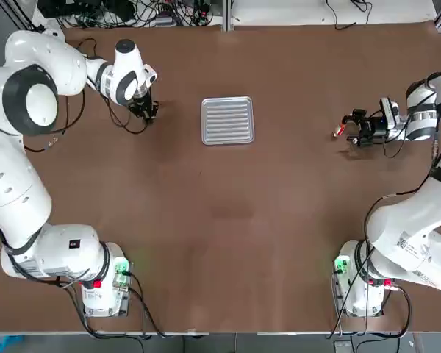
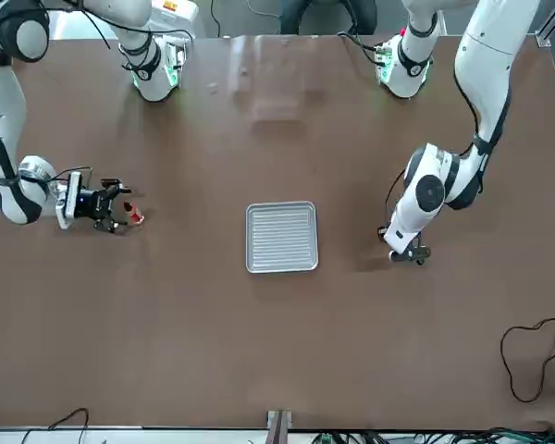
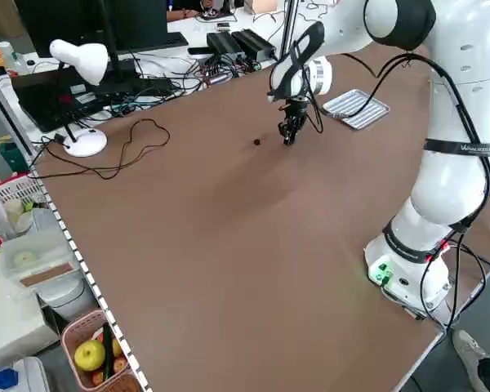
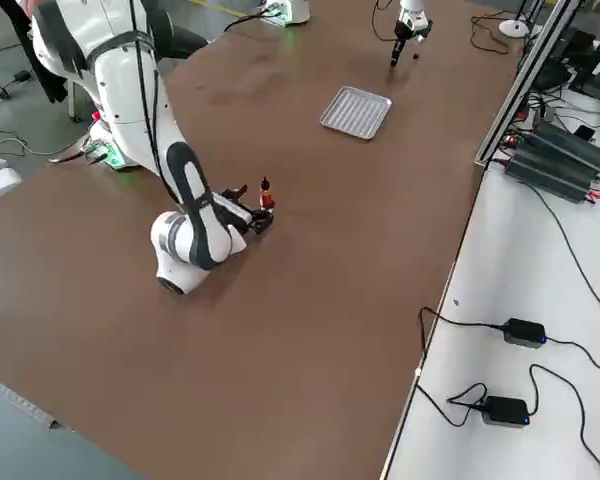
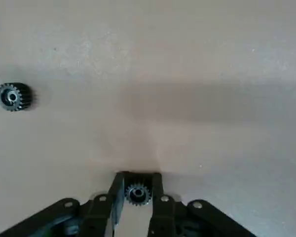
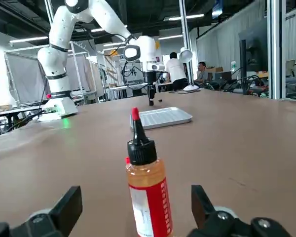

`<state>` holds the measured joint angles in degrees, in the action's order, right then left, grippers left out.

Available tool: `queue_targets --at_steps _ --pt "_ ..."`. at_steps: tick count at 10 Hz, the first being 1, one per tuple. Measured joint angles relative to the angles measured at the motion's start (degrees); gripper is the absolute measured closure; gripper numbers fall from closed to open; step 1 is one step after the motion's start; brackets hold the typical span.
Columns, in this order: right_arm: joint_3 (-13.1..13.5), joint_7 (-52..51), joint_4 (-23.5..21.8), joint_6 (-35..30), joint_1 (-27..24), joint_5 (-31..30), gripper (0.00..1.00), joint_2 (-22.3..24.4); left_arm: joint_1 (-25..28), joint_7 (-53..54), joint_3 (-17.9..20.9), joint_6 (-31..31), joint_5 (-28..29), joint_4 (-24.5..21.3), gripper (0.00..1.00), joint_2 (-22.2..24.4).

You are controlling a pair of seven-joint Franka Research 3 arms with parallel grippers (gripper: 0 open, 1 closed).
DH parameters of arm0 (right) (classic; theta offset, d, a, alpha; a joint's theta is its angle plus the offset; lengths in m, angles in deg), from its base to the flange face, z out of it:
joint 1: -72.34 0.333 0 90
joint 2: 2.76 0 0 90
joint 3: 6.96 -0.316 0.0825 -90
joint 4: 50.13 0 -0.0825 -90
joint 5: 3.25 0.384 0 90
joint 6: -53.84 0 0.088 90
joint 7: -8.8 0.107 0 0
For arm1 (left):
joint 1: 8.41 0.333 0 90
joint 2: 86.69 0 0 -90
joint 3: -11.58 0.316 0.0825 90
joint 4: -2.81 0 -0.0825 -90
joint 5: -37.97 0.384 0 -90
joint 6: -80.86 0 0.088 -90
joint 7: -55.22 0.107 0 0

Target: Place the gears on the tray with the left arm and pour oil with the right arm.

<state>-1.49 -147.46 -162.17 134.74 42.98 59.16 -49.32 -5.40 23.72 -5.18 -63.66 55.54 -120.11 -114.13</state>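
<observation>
Left wrist view: left gripper (image 5: 137, 190) clamped on one small dark toothed metal gear (image 5: 137, 194) at table level.
Second gear (image 5: 11, 96) lies loose nearby. Top view: ribbed silvery square tray (image 1: 227, 120) at 3 o'clock of that gripper, bare. Right gripper (image 6: 138, 207) spread wide around the upright red-labelled clear oil bottle (image 6: 147, 190), not touching it.

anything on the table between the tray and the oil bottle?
Nothing. In the top view the stretch of brown table between the tray and the oil bottle is bare. The front view shows the same.
</observation>
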Motion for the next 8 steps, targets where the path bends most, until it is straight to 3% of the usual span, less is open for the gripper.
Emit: queue_targets --at_steps 4,8 --pt "-2.0 -0.2 0.0 -0.1 0.1 0.8 0.02 -0.6 -0.3 -2.1 -0.3 1.0 0.0 3.0 0.74 0.0" --pt "-2.4 -0.5 0.1 -0.1 0.1 1.0 0.13 -0.8 -5.1 -16.6 -7.1 7.0 0.0 10.9 0.74 -0.2"
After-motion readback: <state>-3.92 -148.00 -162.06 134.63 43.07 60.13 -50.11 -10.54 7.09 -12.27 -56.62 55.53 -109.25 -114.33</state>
